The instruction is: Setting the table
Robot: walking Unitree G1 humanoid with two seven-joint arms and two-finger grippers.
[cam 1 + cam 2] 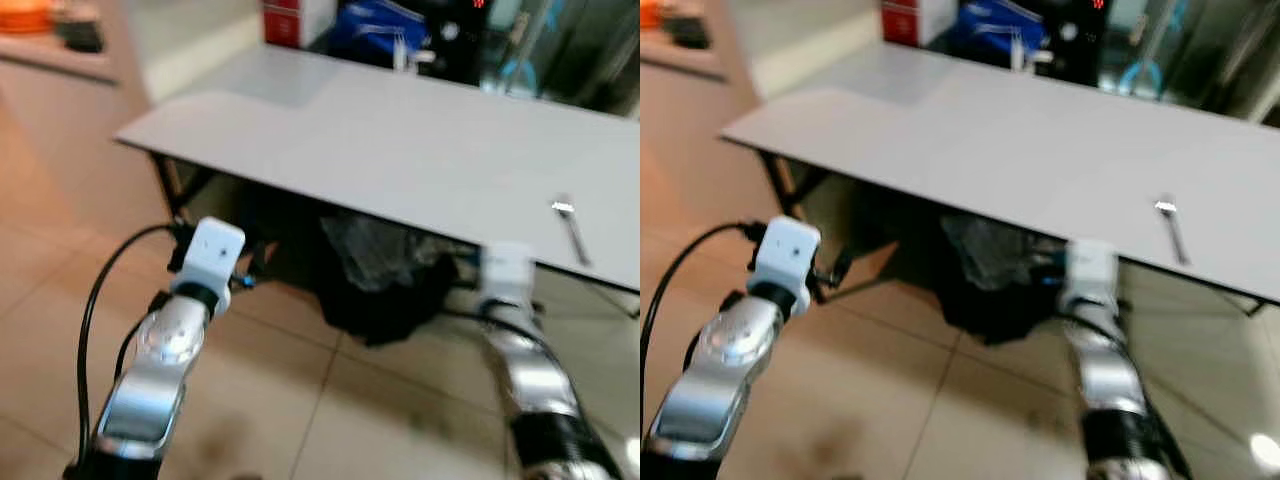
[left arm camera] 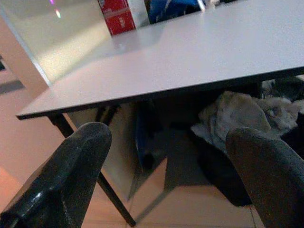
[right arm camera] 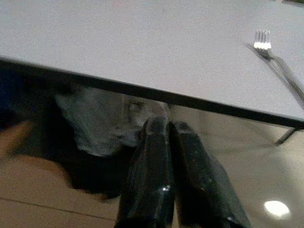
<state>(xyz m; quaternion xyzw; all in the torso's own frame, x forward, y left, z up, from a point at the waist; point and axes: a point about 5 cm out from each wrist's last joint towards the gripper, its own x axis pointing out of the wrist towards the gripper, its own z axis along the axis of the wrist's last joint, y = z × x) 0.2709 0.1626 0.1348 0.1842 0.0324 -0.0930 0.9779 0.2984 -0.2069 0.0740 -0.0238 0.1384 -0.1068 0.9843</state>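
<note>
Left gripper (image 2: 166, 175): jaws spread wide, empty, held below the surface's near edge.
Right gripper (image 3: 171, 142): jaws pressed together, empty, nearer the fork.
Fork (image 1: 571, 228): on the white surface (image 1: 400, 140), ahead and right of the right jaws, tines pointing away.

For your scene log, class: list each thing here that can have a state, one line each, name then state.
Left tool: open, empty, short of the table edge.
Right tool: shut, empty, below the table edge.
Fork: lying flat on the table, untouched.
Table: mostly bare.
Black bag: slumped under the table.
</note>
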